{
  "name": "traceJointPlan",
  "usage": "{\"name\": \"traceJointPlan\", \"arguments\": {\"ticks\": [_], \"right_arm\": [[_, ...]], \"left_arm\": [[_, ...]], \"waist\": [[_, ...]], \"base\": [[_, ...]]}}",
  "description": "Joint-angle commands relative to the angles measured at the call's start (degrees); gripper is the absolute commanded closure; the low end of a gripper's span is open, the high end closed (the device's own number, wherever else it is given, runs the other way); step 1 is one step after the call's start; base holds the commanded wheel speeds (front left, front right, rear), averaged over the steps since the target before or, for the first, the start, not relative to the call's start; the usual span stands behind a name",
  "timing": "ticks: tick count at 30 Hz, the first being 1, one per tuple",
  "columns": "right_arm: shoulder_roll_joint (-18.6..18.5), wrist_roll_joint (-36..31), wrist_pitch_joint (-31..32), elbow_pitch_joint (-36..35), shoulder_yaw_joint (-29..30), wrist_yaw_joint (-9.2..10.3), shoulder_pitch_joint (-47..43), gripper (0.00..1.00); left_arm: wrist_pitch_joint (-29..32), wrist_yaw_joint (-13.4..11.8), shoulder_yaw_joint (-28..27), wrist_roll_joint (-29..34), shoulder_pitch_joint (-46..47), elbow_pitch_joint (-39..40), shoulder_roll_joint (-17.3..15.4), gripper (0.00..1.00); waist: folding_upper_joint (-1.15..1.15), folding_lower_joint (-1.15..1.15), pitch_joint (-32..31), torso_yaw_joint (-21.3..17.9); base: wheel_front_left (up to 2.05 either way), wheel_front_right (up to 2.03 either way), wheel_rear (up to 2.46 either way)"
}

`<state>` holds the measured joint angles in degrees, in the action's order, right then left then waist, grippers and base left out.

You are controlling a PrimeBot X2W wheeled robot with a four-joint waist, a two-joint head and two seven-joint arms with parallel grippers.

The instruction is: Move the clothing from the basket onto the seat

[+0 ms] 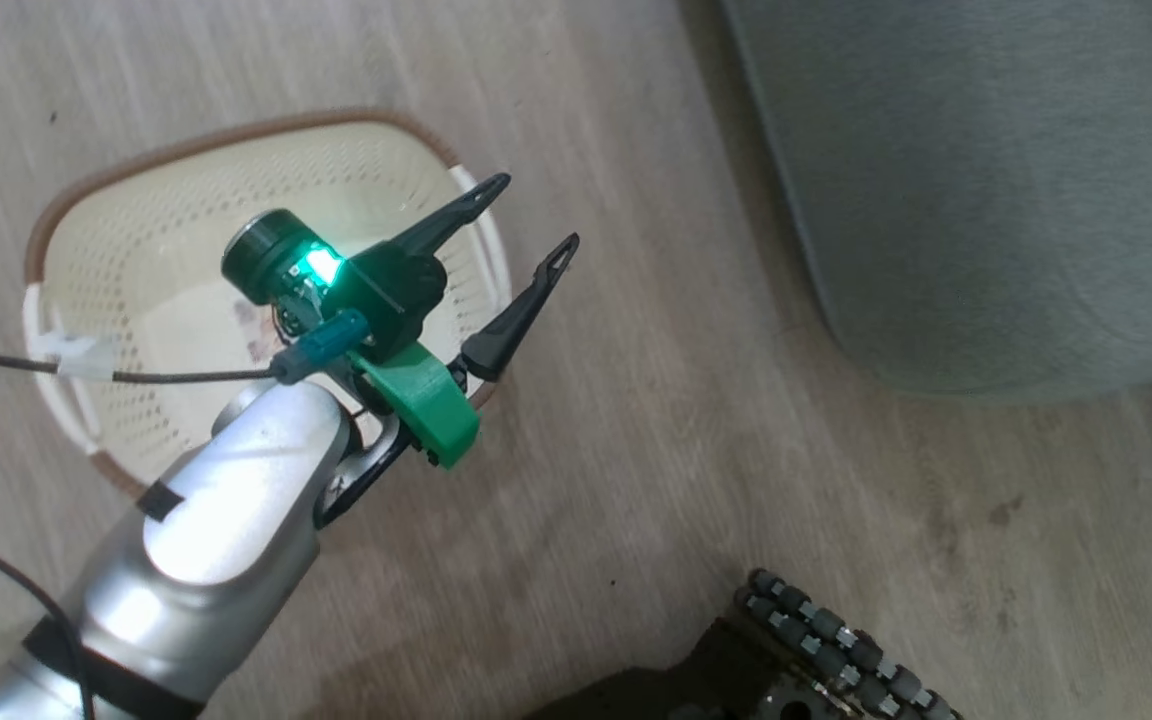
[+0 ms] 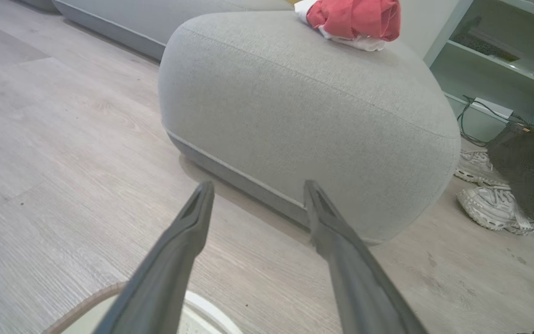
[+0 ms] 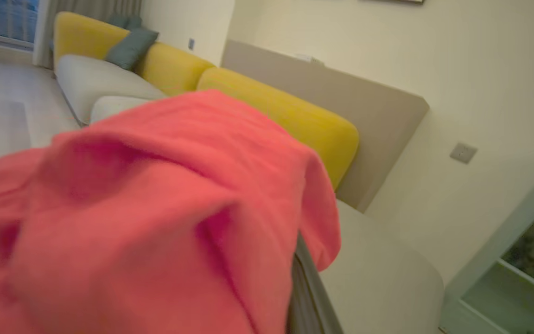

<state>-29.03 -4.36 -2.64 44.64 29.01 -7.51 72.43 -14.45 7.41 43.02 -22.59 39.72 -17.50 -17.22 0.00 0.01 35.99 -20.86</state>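
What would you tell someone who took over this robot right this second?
Left gripper: open, empty, over the basket.
Right gripper: shut, with red clothing draped over its fingers, apparently gripped, above the seat.
Things: the left wrist view shows red clothing on top of the seat; the basket stands on the floor beside the seat.
Done: no red shows in the basket, though the arm hides part of it.
Left: probably release the clothing onto the seat, then check the basket's hidden part.
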Motion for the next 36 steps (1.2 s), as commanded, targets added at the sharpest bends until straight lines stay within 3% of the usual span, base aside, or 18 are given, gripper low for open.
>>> {"name": "traceJointPlan", "arguments": {"ticks": [1,13,14,15,16,17,26,36], "right_arm": [[-2.8,-1.0,0.6,-1.6,1.8,0.02,1.8,1.00],[-3.1,-10.6,2.1,0.6,19.8,0.02,-0.4,1.00],[-2.5,-11.3,2.3,0.9,21.1,0.02,-0.7,0.89],[-1.8,-11.7,2.0,1.1,22.4,0.02,-0.8,0.59],[-1.1,-12.4,1.7,1.3,23.2,0.02,-1.1,0.08],[-0.2,-13.0,1.4,1.5,23.9,0.02,-1.5,0.00],[5.8,-16.1,-3.8,2.8,22.6,0.02,-9.0,0.00],[2.9,-12.6,-10.2,13.5,15.1,0.02,-14.7,0.00]], "left_arm": [[-0.5,0.1,-1.1,0.1,1.2,2.1,-1.2,0.00],[-0.5,0.1,-0.1,0.2,1.6,3.2,-2.5,0.00],[-0.5,0.1,-0.1,0.2,1.5,3.1,-2.6,0.00],[-0.5,0.1,0.0,0.2,1.4,3.1,-2.7,0.00],[-0.5,0.1,0.0,0.1,1.3,3.1,-2.8,0.00],[-0.5,0.1,0.0,0.1,1.2,3.0,-2.8,0.00],[-0.5,0.1,-0.7,-0.6,0.3,2.5,-1.4,0.00],[-0.5,0.1,-2.9,-1.5,-2.2,1.8,0.8,0.00]], "waist": [[0.00,-0.01,2.0,2.0],[0.00,-0.01,7.4,6.9],[0.00,-0.01,7.7,7.0],[0.00,-0.01,7.8,7.0],[0.00,-0.01,7.9,7.0],[0.00,-0.01,7.9,7.0],[0.00,-0.01,4.8,6.8],[0.00,-0.01,-1.2,7.2]], "base": [[0.00,0.00,0.00],[0.00,0.00,0.00],[0.00,0.00,0.00],[0.00,0.00,0.00],[0.00,0.00,0.00],[0.00,0.00,0.00],[0.00,0.00,0.00],[0.00,0.00,0.00]]}}
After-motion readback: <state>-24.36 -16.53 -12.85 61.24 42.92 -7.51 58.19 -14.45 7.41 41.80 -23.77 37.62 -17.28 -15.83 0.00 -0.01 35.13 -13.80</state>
